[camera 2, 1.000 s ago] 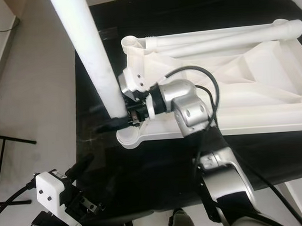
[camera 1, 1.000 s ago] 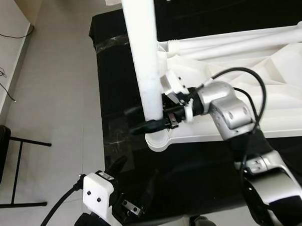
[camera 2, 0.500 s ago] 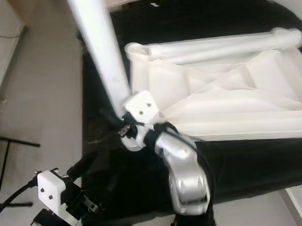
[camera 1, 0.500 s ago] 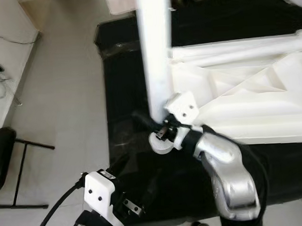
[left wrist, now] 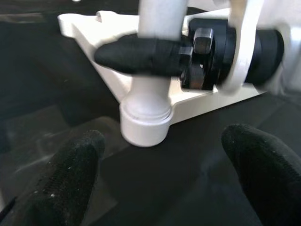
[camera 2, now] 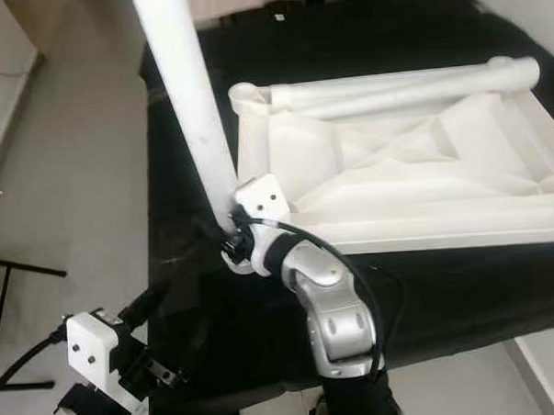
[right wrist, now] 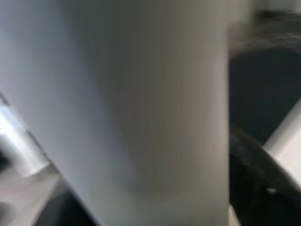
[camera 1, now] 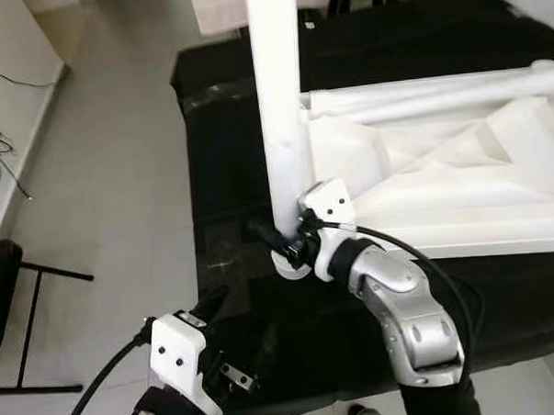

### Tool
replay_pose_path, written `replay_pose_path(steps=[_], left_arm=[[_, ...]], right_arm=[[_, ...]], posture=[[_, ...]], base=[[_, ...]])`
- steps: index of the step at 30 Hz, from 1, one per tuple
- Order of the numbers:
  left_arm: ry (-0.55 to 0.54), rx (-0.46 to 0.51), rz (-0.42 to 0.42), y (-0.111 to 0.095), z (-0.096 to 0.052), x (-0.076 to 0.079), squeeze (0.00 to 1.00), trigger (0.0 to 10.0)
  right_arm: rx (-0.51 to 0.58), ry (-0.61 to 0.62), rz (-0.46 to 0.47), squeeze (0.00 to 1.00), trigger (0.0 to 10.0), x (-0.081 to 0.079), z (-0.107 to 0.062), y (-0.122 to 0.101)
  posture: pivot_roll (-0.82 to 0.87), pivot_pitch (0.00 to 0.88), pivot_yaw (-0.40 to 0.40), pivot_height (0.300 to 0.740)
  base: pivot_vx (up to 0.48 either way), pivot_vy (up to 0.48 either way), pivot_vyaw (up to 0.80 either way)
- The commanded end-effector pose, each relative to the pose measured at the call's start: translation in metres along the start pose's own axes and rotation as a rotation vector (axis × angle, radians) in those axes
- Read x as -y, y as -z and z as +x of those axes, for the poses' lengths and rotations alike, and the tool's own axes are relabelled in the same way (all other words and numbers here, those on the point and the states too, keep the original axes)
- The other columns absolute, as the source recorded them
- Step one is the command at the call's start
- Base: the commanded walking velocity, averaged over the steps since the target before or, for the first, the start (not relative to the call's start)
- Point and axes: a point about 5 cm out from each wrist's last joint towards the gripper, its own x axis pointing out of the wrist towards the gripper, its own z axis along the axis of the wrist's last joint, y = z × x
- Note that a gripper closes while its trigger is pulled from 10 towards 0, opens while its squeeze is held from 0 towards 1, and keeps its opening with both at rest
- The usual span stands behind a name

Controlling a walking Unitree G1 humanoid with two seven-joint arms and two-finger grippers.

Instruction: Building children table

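The white table leg point(camera 1: 279, 106) stands upright in the round corner socket point(left wrist: 144, 123) of the upturned tabletop point(camera 2: 413, 174), which lies on the black cloth-covered surface point(camera 1: 218, 127). A second ago the right arm reached in from the side, elbow out over the tabletop; now it has swung round to come from below, and the right gripper point(camera 1: 280, 237) stays clamped on the leg's base, one black finger wrapped across the tube just above the socket. I judge the leg is being twisted or pressed home. The leg is a smooth, matte plastic tube, the tabletop ribbed moulded plastic with another leg point(camera 2: 400, 84) along its far edge. The left gripper point(left wrist: 160, 183) hovers near, fuzzy fingers spread apart, holding nothing.
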Motion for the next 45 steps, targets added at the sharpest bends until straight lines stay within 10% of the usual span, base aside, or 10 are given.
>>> replay_pose_path(steps=[1, 5, 6, 13, 14, 16, 17, 30, 40, 45], left_arm=[[-0.002, -0.019, -0.002, 0.004, -0.002, 0.000, 0.00, 10.0], [-0.004, -0.018, -0.002, 0.003, -0.003, 0.001, 0.00, 10.0], [-0.004, -0.017, -0.002, 0.003, -0.003, 0.002, 0.00, 10.0], [-0.006, -0.019, -0.003, 0.001, -0.005, 0.003, 0.00, 10.0], [-0.005, -0.021, -0.004, 0.001, -0.006, 0.003, 0.00, 10.0], [-0.005, -0.021, -0.005, 0.001, -0.006, 0.003, 0.00, 10.0], [-0.004, -0.023, -0.005, 0.001, -0.006, 0.003, 0.00, 10.0], [-0.003, -0.025, -0.009, 0.001, -0.007, 0.004, 0.00, 10.0], [0.005, -0.022, -0.010, 0.001, -0.005, 0.001, 0.00, 10.0], [0.007, -0.022, -0.008, 0.003, -0.003, 0.000, 0.00, 10.0]], right_arm=[[0.080, -0.223, -0.036, 1.00, 10.0, -0.005, 0.004, -0.016], [0.037, -0.441, -0.137, 1.00, 10.0, -0.003, 0.004, -0.019], [0.020, -0.503, -0.162, 0.00, 10.0, -0.003, 0.004, -0.018], [-0.003, -0.749, -0.195, 0.00, 10.0, 0.000, 0.017, -0.028], [0.002, -0.787, -0.188, 0.00, 5.4, 0.003, 0.021, -0.031], [0.004, -0.799, -0.187, 0.00, 5.4, 0.004, 0.023, -0.033], [0.013, -0.803, -0.182, 0.00, 0.0, 0.007, 0.025, -0.035], [0.008, -0.788, -0.187, 0.00, 0.0, 0.024, 0.020, -0.031], [-0.096, 0.300, -0.061, 0.00, 0.0, 0.006, -0.019, 0.021], [-0.129, 0.351, -0.087, 0.00, 0.0, -0.012, -0.016, 0.030]], posture=[[0.00, 0.250, 0.073, 0.740], [0.01, 0.252, 0.073, 0.740], [0.02, 0.254, 0.072, 0.740], [0.03, 0.263, 0.076, 0.740], [0.03, 0.268, 0.079, 0.740], [0.03, 0.268, 0.079, 0.740], [0.03, 0.271, 0.082, 0.740], [0.03, 0.273, 0.082, 0.740], [-0.01, 0.278, 0.089, 0.740], [-0.02, 0.260, 0.089, 0.740]], base=[[0.000, 0.000, 0.00], [0.000, 0.000, 0.00], [0.000, 0.000, 0.00], [0.000, 0.000, 0.00], [0.000, 0.000, 0.00], [0.000, 0.000, 0.00], [0.000, 0.000, 0.00], [0.000, 0.000, 0.00], [0.000, 0.000, 0.00], [0.000, 0.000, 0.00]])
